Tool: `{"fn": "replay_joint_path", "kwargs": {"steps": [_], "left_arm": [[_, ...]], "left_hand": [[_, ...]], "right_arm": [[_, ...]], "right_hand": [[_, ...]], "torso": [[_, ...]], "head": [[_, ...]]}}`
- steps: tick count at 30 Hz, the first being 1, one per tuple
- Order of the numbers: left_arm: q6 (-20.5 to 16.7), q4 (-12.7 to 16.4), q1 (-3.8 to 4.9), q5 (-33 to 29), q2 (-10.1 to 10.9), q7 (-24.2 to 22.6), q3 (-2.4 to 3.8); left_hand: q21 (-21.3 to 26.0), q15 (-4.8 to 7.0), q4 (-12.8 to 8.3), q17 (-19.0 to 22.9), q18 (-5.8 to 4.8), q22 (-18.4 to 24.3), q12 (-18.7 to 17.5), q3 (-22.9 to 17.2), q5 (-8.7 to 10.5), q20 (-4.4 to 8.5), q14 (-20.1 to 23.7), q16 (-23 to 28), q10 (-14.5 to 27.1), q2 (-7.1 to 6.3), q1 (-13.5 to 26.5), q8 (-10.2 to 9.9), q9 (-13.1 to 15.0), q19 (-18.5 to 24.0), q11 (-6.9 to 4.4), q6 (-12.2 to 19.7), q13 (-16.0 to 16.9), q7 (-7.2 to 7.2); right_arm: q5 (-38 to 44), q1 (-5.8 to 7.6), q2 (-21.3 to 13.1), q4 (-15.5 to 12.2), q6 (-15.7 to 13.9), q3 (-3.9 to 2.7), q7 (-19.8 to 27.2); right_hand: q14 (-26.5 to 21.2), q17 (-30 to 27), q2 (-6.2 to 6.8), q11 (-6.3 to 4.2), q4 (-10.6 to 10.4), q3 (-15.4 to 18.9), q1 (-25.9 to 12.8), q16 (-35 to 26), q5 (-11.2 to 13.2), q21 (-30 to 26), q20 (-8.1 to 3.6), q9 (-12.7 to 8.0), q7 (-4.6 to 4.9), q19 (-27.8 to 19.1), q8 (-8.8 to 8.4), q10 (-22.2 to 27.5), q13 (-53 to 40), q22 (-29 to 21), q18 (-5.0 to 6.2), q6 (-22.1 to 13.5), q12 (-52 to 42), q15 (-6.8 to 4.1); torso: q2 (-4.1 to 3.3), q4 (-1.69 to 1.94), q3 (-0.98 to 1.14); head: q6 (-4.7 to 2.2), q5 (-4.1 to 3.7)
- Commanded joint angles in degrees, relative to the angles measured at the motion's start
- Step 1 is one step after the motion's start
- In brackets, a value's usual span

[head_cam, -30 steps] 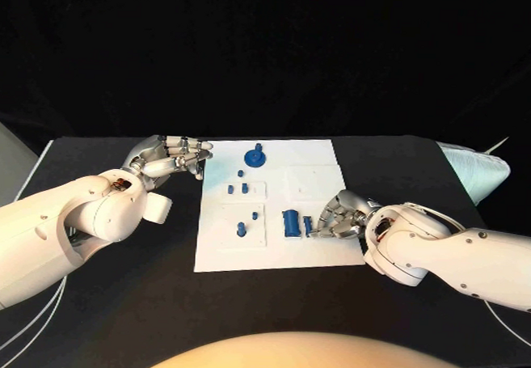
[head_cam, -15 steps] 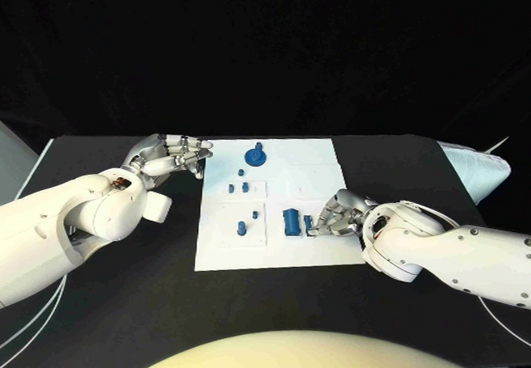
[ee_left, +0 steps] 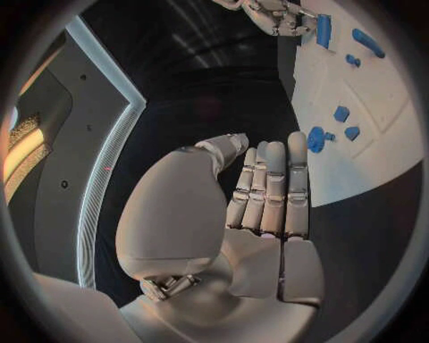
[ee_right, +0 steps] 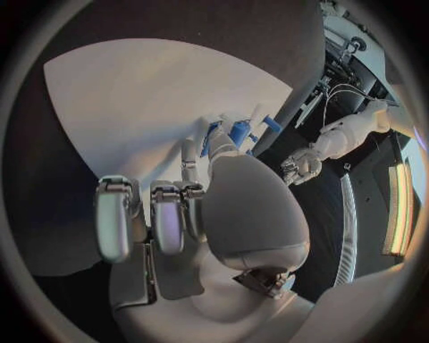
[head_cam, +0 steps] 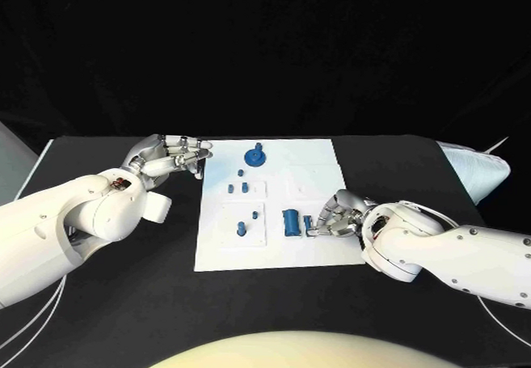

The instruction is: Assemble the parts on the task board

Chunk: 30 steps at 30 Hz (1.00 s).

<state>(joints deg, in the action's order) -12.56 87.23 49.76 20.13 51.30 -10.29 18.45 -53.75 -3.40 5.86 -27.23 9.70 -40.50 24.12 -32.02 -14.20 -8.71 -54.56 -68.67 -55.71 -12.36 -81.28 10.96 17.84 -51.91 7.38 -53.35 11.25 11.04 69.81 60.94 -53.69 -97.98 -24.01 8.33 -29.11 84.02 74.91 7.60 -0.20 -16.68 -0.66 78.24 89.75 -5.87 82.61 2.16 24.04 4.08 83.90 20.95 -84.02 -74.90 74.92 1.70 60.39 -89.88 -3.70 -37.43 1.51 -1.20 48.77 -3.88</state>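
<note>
One blue part touches right fingers.

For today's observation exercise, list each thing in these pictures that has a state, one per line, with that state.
Left robot hand: fingers nearly straight, holding nothing, beside the board.
Right robot hand: fingertips at a small blue part.
Task board: flat on the table.
Round blue part: resting on the board.
Long blue part: lying flat.
</note>
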Motion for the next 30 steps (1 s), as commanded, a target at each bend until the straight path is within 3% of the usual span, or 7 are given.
{"fn": "replay_joint_path", "kwargs": {"steps": [1, 4, 12, 16, 23, 28, 30], "left_arm": [[0.8, 0.1, 0.0, -0.3, -0.1, -0.4, 0.04], [0.8, 0.0, 0.0, -0.3, -0.2, -0.4, 0.04], [0.8, -0.1, -0.01, -0.3, -0.3, -0.4, 0.04], [0.8, -0.1, -0.01, -0.3, -0.3, -0.5, 0.04], [0.6, -0.4, -0.01, -0.7, -0.7, -0.8, 0.04], [-0.1, -1.9, -0.01, -1.7, -1.7, -1.5, 0.04], [-0.7, -2.8, -0.01, -2.5, -2.3, -2.1, 0.04]], "left_hand": [[0.3, 0.13, 0.3, 0.1, 0.89, 0.1, 0.3, 0.1, -0.08, 0.0, 0.2, 0.1, 0.4, 0.5, -0.2, 0.2, -0.1, -0.6, -0.13, -0.1, -0.1, -0.1], [0.3, 0.13, 0.3, 0.1, 0.89, 0.1, 0.3, 0.1, -0.08, 0.0, 0.2, 0.1, 0.4, 0.5, -0.2, 0.2, -0.1, -0.6, -0.13, -0.1, -0.1, -0.1], [0.3, 0.13, 0.3, 0.1, 0.89, 0.1, 0.3, 0.1, -0.08, 0.0, 0.2, 0.1, 0.4, 0.5, -0.2, 0.2, -0.1, -0.6, -0.13, -0.1, -0.1, -0.1], [0.3, 0.13, 0.3, 0.1, 0.89, 0.1, 0.3, 0.1, -0.08, 0.0, 0.2, 0.1, 0.4, 0.5, -0.2, 0.2, -0.1, -0.6, -0.13, -0.1, -0.1, -0.1], [0.4, 0.13, 0.4, 0.1, 0.89, 0.1, 0.3, 0.2, -0.06, 0.0, 0.3, 0.1, 0.4, 0.45, -0.2, 0.3, -0.1, -0.6, -0.13, 0.0, -0.1, -0.1], [0.4, 0.13, 0.5, 0.1, 0.89, 0.1, 0.3, 0.2, -0.06, 0.0, 0.3, 0.1, 0.4, 0.43, -0.2, 0.3, -0.1, -0.6, -0.12, 0.0, -0.1, -0.1], [0.5, 0.1, 0.6, 0.1, 0.88, 0.2, 0.3, 0.2, -0.04, -0.01, 0.3, 0.1, 0.5, 0.37, -0.1, 0.2, -0.2, -0.6, -0.1, 0.1, -0.1, -0.09]], "right_arm": [[-2.1, -0.1, -0.5, -0.5, -3.3, 0.01, 3.4], [-3.2, -0.04, -1.0, -1.2, -5.1, -0.09, 5.6], [-1.5, 0.07, -0.7, -2.6, -5.4, -0.21, 7.0], [-0.1, 0.08, -0.4, -2.7, -6.3, -0.23, 6.8], [-1.7, 0.37, 0.2, -1.4, -11.3, -0.38, 8.8], [-13.7, 1.4, 1.8, 2.0, -16.1, -0.48, 18.7], [-21.2, 1.8, 2.8, 4.3, -16.9, -0.52, 24.7]], "right_hand": [[6.0, 15.1, 0.64, 0.23, -0.1, -0.3, -1.3, 0.2, -0.8, -0.5, -0.16, -0.2, 0.31, 4.3, -0.37, -6.0, -15.1, 11.4, -0.04, -0.4, -0.1, -0.11], [6.0, 15.1, 1.48, 0.31, -0.1, 0.7, -2.8, 0.2, -3.6, -0.7, 0.0, -0.1, 0.34, 4.2, -0.23, -6.0, -15.1, 11.3, 0.0, -0.3, -0.1, 0.0], [6.0, 15.1, 1.41, -1.26, -0.1, 1.5, -2.0, 0.2, -3.1, -0.6, -0.96, 3.3, -1.53, 4.3, 4.72, -6.0, -15.1, 11.4, -0.01, 2.1, -0.1, -1.25], [6.0, 15.1, 1.28, -1.35, -0.1, 1.4, -1.9, 0.2, -2.8, -0.7, -1.06, 3.7, -1.61, 4.3, 5.12, -6.0, -15.1, 11.4, 0.0, 1.9, -0.1, -1.35], [6.0, 15.1, 1.14, -1.0, -0.1, 1.4, -2.0, 0.2, -3.3, -1.2, -1.08, 4.1, -1.09, 4.2, 4.87, -6.0, -15.1, 11.2, 0.08, -0.3, -0.1, -1.18], [5.9, 14.7, -0.55, -0.31, 0.2, 0.2, -0.3, 0.1, -4.2, -6.6, -0.61, 4.6, -0.32, 2.9, 4.39, -5.5, -14.7, 8.8, 1.1, -2.7, 0.8, -0.6], [4.9, 10.9, -1.03, 0.26, 0.2, -0.5, 0.9, -2.0, -4.9, -14.6, -0.21, 4.9, 0.29, 0.9, 4.06, -2.7, -12.6, 5.2, 2.58, -4.3, 5.9, -0.11]], "torso": [[-0.02, -0.03, 0.03], [-0.02, -0.02, 0.04], [-0.06, 0.03, 0.06], [0.02, 0.0, -0.01], [0.15, 0.08, -0.08], [0.64, 0.09, -0.19], [1.08, 0.09, -0.34]], "head": [[-0.06, -0.02], [-0.07, -0.02], [-0.07, 0.02], [-0.17, 0.03], [-0.68, 0.28], [-1.44, 0.37], [-2.0, 0.42]]}}
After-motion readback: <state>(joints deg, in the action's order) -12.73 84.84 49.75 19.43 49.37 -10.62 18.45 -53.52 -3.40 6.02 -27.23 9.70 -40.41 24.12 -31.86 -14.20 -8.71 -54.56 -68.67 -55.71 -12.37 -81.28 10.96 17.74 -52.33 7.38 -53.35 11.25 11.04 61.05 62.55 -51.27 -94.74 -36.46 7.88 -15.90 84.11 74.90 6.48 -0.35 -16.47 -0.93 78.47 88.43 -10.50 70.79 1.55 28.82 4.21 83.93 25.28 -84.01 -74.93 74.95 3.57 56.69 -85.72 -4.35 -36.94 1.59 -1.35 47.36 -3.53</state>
